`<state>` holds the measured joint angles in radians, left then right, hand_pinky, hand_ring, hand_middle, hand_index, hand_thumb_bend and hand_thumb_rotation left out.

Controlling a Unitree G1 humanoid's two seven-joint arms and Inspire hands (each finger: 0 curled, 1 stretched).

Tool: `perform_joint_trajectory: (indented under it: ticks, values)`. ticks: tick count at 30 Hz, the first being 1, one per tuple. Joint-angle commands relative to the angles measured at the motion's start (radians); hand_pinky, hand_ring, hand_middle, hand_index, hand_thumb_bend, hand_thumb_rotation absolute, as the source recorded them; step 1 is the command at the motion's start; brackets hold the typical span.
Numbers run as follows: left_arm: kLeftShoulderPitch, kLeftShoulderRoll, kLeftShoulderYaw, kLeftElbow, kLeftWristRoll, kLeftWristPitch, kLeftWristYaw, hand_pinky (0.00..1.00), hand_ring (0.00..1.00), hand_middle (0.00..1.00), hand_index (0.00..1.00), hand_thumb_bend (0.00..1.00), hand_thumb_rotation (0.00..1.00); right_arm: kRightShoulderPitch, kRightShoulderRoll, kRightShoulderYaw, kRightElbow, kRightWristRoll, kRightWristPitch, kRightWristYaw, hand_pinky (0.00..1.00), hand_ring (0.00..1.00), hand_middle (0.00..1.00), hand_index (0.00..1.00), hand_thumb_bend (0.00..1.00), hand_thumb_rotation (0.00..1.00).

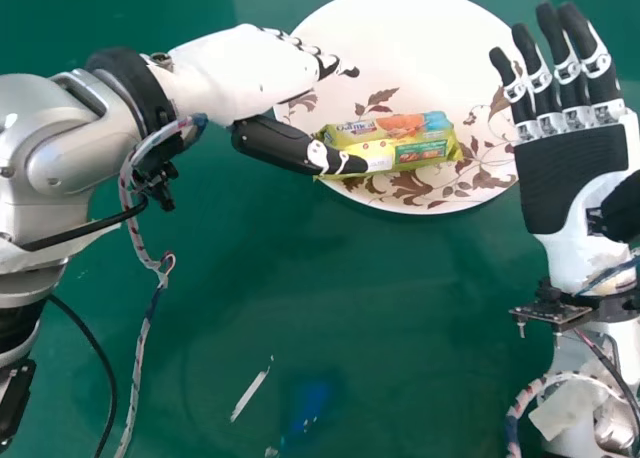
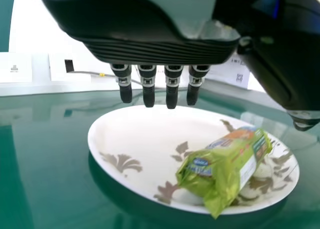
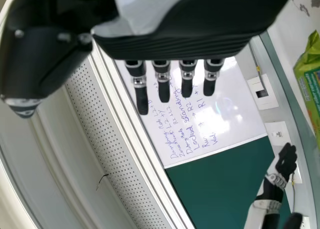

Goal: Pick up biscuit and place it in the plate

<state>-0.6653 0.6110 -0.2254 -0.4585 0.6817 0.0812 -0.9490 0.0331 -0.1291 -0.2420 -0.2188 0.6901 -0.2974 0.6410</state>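
The left arm is glossy silver-grey, with a black band, a black cable and a red-flecked white cord. The white right hand has a black palm and black, silver-banded fingers.

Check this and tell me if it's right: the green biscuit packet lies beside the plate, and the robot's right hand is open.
Wrong place: the green biscuit packet lies on the plate, not beside it, as the left wrist view shows. The robot's right hand is open, as you say.
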Motion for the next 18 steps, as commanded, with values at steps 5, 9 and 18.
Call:
perform_joint_trajectory:
  ticks: [5,9,18]
  values:
    - [0.063,0.044,0.058,-0.047,-0.055,-0.018,0.041,1.0,1.0,1.0,0.99,1.0,0.78,0.017,0.003,-0.013,0.008,0.006,-0.005,0.008,0.99,1.0,1.0,0.88,1.0,0.56]
    - [0.091,0.043,0.081,-0.049,-0.083,-0.016,0.07,1.0,1.0,1.0,1.0,1.0,0.8,0.015,-0.004,-0.013,0.015,0.02,0.01,0.023,0.98,1.0,1.0,0.88,1.0,0.57]
    - [0.187,0.019,0.136,-0.053,-0.171,-0.016,0.191,1.0,1.0,1.0,0.99,1.0,0.85,0.013,-0.024,-0.036,0.017,0.046,0.046,0.045,0.89,1.0,1.0,0.87,1.0,0.63]
